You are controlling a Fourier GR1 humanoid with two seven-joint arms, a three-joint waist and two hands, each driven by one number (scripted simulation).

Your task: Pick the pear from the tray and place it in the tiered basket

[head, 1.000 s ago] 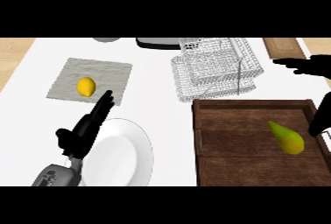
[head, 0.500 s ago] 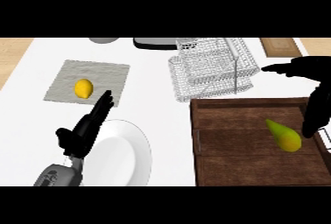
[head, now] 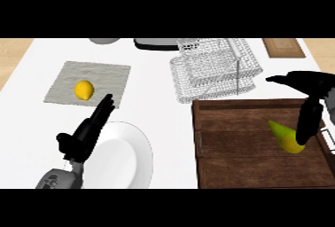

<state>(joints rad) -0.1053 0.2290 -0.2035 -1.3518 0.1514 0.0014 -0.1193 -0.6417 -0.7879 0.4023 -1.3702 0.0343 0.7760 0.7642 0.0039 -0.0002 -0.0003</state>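
Since the earlier frame, the right robot hand (head: 315, 82) has come lower and further in over the tray (head: 235, 133). The pear (head: 286, 136) and the left robot hand (head: 86, 135) have kept their places.

Head view, findings:

1. The pear lies inside the tray, in its right half, toward 3 o'clock of the view. It is tilted, with the narrow green end toward 11 o'clock and the broad yellow end toward 5 o'clock.

2. The right robot hand is released. Its fingers (head: 307, 119) point toward 9 o'clock and its thumb hangs down toward 6 o'clock. The thumb overlaps the pear's 3 o'clock side; whether it touches it cannot be told. Nothing is grasped.

3. The tiered basket (head: 216, 71), of white wire, stands on the tabletop (head: 167, 117) at 12 o'clock from the tray, just beside the tray's far edge.

4. The left robot hand is also released. Its fingers are straight and point toward 1 o'clock, and it rests at 8 o'clock of the view over the left rim of a white plate (head: 131, 153).

5. A lemon (head: 83, 89) sits on a grey cloth (head: 111, 74) at 10 o'clock, well apart from the tray.

6. A wooden board (head: 282, 47) lies at 1 o'clock along the far edge, beside the basket.
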